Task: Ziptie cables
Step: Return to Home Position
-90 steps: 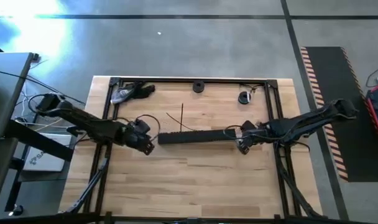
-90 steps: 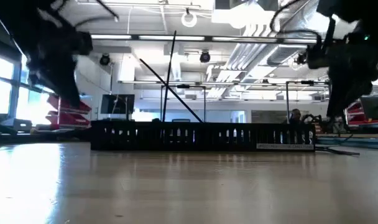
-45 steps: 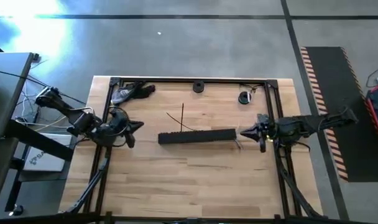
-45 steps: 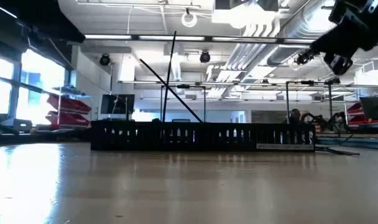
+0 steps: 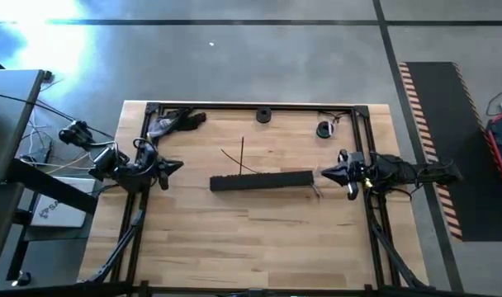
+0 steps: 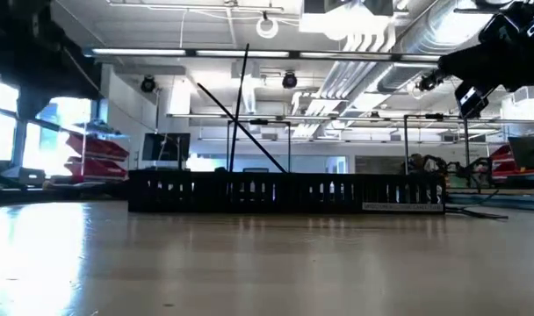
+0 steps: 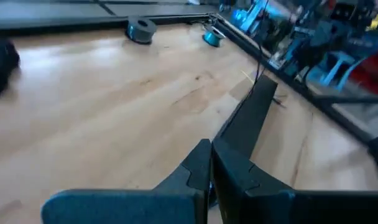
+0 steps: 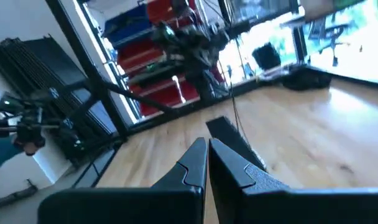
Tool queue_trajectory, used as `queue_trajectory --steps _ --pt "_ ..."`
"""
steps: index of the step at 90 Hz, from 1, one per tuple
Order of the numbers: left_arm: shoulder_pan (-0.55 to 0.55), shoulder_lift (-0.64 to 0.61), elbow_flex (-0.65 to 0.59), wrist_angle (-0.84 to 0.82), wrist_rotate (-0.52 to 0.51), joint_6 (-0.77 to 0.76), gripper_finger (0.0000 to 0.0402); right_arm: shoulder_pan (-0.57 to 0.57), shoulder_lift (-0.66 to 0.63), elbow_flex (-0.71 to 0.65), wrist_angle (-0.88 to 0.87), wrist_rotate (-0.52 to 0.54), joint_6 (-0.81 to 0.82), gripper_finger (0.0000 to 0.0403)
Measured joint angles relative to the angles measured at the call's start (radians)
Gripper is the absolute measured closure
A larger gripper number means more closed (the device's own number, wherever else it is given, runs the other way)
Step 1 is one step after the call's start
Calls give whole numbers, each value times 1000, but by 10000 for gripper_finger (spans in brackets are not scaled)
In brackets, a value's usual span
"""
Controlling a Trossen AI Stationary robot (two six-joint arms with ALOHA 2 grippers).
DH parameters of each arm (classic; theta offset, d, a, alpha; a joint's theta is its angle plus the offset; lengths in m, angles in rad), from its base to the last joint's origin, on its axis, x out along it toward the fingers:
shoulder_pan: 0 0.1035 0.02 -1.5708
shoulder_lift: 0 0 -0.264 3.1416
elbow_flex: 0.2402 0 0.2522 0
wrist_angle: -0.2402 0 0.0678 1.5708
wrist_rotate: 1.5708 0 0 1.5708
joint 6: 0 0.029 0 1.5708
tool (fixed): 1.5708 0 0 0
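Note:
A long flat black slotted strip (image 5: 262,181) lies on its side mid-table. Two thin dark cables (image 5: 236,157) stand up out of it, and in the low view they (image 6: 241,105) rise slanting above the strip (image 6: 285,191). My left gripper (image 5: 178,164) hovers shut, off the strip's left end, pointing level at it. It also shows in its wrist view (image 7: 211,163). My right gripper (image 5: 322,173) hovers shut just off the strip's right end, pointing left. It shows in its wrist view too (image 8: 207,154). Neither gripper holds anything.
A black and grey object (image 5: 173,122) lies at the far left corner. Two small round black parts (image 5: 263,115) (image 5: 324,129) sit along the far edge. A black metal frame (image 5: 259,105) runs around the far and side edges. Bare wood (image 5: 251,239) fills the near half.
Both grippers have drawn back from the strip's ends and risen. The left went toward the table's left edge, the right toward its right edge. Each has tipped from pointing down to about level. The strip and cables have stayed in place.

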Motion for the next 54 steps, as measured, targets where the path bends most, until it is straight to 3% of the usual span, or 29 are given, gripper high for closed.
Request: queue_trajectory --steps 9,27,35,39,48,54 --pt "2 -98 -103 142 3 61 401 -39 5 0 -22 -13 5 403" --pt "80 -157 -181 489 40 382 401 -109 5 0 -46 -128 49 403" --pt "162 -149 -259 731 217 508 401 -136 4 0 -34 -195 60 403" --pt "208 -129 -256 731 299 526 401 -150 4 0 -33 -223 66 403" --pt "304 -103 -256 729 336 563 401 -174 4 0 -43 -251 60 403" --pt "353 -96 -256 727 422 625 401 -183 4 0 -47 -252 39 403"
